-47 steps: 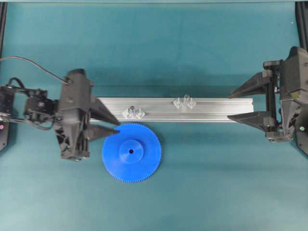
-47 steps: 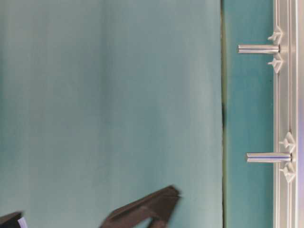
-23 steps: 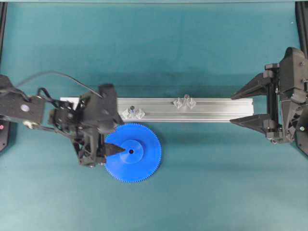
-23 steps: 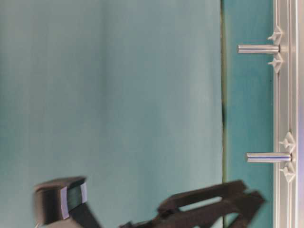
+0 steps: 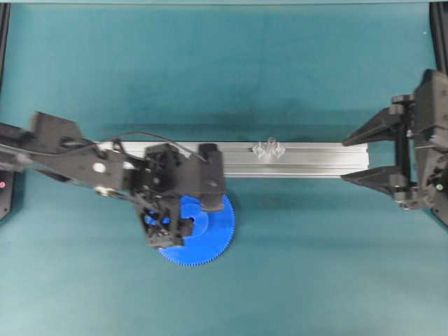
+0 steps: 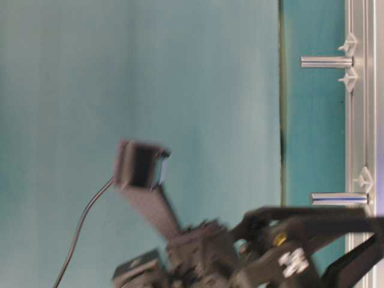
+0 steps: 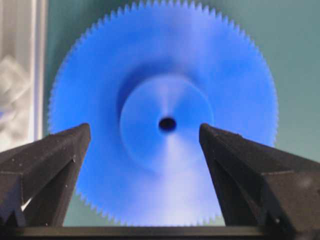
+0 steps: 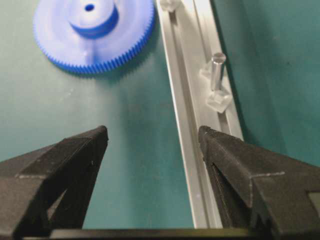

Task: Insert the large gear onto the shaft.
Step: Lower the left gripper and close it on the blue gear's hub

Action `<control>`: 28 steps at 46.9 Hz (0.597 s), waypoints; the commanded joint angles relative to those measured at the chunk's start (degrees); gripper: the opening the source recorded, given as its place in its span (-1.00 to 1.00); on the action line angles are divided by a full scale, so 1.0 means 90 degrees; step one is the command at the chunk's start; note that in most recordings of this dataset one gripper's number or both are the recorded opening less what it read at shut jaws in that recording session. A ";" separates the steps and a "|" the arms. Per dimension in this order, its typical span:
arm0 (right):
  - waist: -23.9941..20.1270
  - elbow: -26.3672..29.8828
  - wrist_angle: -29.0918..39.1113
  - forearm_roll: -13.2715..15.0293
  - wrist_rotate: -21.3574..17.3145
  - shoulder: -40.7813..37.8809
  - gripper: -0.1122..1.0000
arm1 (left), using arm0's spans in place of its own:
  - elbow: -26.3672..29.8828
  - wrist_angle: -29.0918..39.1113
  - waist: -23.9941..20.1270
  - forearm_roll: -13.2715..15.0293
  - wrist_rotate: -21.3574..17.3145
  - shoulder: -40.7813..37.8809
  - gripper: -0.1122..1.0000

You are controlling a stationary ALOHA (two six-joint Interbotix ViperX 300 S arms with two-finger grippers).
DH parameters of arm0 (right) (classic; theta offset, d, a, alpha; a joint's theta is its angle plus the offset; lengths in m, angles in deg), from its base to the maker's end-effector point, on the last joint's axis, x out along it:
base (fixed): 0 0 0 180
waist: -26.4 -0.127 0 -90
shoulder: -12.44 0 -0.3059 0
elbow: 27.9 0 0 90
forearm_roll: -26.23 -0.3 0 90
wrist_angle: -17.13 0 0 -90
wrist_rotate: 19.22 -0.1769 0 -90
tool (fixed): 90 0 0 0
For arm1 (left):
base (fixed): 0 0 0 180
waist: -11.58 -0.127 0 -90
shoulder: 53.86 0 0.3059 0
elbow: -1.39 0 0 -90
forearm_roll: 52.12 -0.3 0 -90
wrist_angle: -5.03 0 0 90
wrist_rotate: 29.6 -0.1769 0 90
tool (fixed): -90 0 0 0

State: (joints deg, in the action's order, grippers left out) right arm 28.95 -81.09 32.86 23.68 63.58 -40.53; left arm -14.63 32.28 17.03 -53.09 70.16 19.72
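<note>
Here the wide, flat, bright-blue plastic gear (image 5: 210,234) with fine teeth round its rim lies flat on the teal table cover (image 5: 315,280), in the lower left-centre of the overhead view, just below the long silver aluminium rail (image 5: 301,159) that runs across the middle of the frame. The black left gripper (image 5: 180,225) hangs directly over the gear and hides most of its left half from above. In the left wrist view its two black wedge-shaped fingers (image 7: 47,165) stand wide apart, one at the lower left and one at the lower right of the frame, with the gear's raised round hub (image 7: 166,122) and small dark centre hole between them; whether the fingertips touch the gear's face cannot be told, as the view is blurred. The left gripper holds nothing.

A short upright steel shaft (image 8: 217,71) on clear plastic feet stands in the rail's groove at the upper right of the right wrist view. In the table-level view, which is turned on its side, two such shafts (image 6: 327,62) stick out from the rail at the right edge.

The black right gripper (image 5: 360,157) sits at the right edge of the overhead view, its fingers spread wide around the rail's end, empty and well apart from the gear.
</note>
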 commanded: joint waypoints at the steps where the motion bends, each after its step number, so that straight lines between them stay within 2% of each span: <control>1: -0.0020 -0.0020 0.0059 -0.0010 -0.0059 0.0342 0.69 | 0.0264 0.0029 0.0059 -0.0010 -0.0010 0.0010 0.85; 9: -0.0020 -0.0166 0.0615 -0.0010 -0.0176 0.0937 0.69 | 0.0303 0.0547 0.0166 -0.0020 0.0029 -0.0088 0.85; 15: -0.0020 -0.0234 0.0908 -0.0010 -0.0234 0.1221 0.69 | 0.0342 0.0615 0.0234 -0.0010 0.0039 -0.0088 0.85; 28: -0.0020 -0.0234 0.0830 0.0000 -0.0225 0.1123 0.69 | 0.0635 0.0635 0.0322 -0.0020 0.0049 -0.0303 0.85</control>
State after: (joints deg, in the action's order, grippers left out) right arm 28.86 -83.91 41.21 23.68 61.91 -29.46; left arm -10.76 38.08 19.23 -53.09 70.68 16.82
